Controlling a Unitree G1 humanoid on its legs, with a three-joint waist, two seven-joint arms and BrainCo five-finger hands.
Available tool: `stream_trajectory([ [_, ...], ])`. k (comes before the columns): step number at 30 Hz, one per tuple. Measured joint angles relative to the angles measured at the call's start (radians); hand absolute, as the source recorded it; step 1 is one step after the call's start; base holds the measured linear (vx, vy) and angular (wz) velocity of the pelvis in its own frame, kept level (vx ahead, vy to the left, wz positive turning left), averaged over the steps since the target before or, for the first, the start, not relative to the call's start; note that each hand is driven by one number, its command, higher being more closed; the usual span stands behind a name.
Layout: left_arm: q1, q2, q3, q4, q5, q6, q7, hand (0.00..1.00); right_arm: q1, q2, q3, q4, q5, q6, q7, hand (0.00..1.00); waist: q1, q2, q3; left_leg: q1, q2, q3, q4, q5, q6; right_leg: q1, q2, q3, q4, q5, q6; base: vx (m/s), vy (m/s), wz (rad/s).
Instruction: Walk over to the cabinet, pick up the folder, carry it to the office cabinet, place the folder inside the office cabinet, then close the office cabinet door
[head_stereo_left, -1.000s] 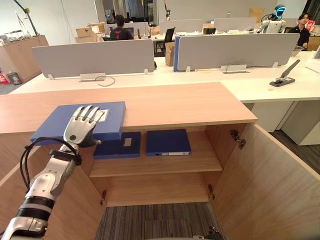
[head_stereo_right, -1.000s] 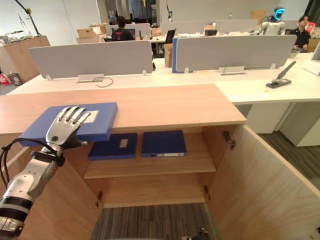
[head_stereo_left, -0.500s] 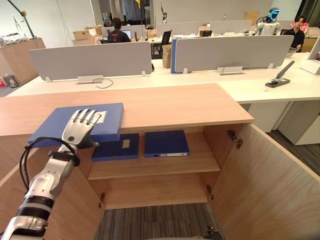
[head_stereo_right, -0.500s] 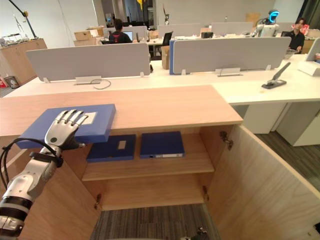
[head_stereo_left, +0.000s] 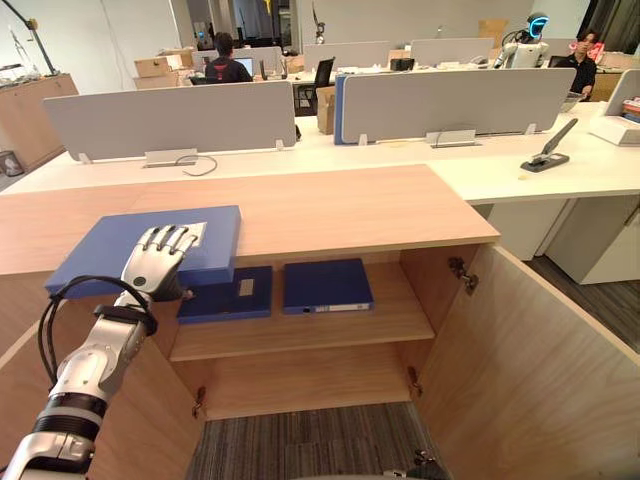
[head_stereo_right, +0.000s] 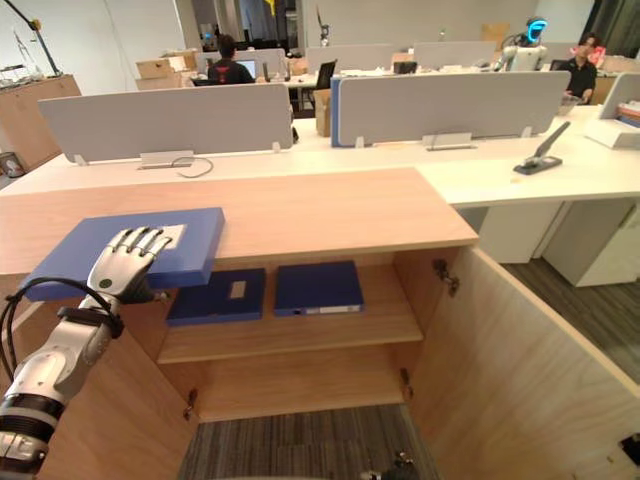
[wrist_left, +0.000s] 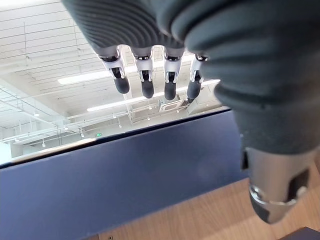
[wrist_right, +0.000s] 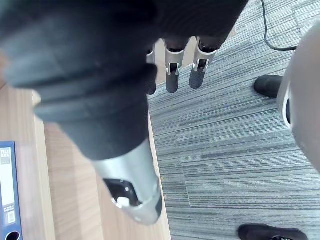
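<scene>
Where the folder lies: the blue folder (head_stereo_left: 105, 252) is flat on the left part of the wooden cabinet top (head_stereo_left: 340, 205), and its near edge juts out past the top's front edge.
Left hand: the left hand (head_stereo_left: 152, 268) hovers at about the middle of the folder's near edge, with its fingers (head_stereo_left: 172, 240) stretched flat over the cover, up to a white label (head_stereo_left: 197, 232).
Thumb: the thumb (wrist_left: 272, 200) sits below the folder's edge; I cannot tell whether it touches.
Right hand: the right hand (wrist_right: 131, 182) hangs over the carpet (wrist_right: 225, 150), fingers loose and holding nothing.
Shelf: two more folders (head_stereo_left: 327, 285) lie side by side on the upper shelf (head_stereo_left: 400, 322), just below the top.
Door: the right door (head_stereo_left: 530, 350) stands wide open.
Behind: a white desk (head_stereo_left: 500, 170) has grey screens (head_stereo_left: 170, 120) and a black stapler (head_stereo_left: 545, 158).
</scene>
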Motion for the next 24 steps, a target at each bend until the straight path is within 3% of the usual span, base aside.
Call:
stream_trajectory([
  [7,0.0,0.0,0.0,0.033,-0.023,0.0,-0.021,0.0,0.006,-0.01,-0.009,0.0,0.0,0.002,0.001,0.0,-0.003,-0.006,0.011,0.015,0.0,0.009,0.0,-0.011,0.002,0.019,0.005,0.002,-0.025,0.004,0.003,0.03,0.007,-0.04],
  [8,0.0,0.0,0.0,0.04,-0.026,0.001,-0.024,1.0,0.006,-0.011,-0.009,0.0,0.0,0.002,0.002,0.0,-0.004,-0.006,0.013,0.015,-0.001,0.009,0.0,-0.012,0.001,0.02,0.005,0.002,-0.028,0.004,0.004,0.06,0.004,-0.03],
  [24,-0.039,-0.003,0.054,0.049,-0.043,0.037,-0.03,1.0,0.007,-0.02,-0.007,0.002,-0.003,0.016,0.017,0.0,-0.03,-0.01,0.028,0.035,0.001,0.018,0.0,-0.021,-0.001,0.04,0.01,0.005,-0.045,0.005,0.005,0.01,0.004,-0.01],
])
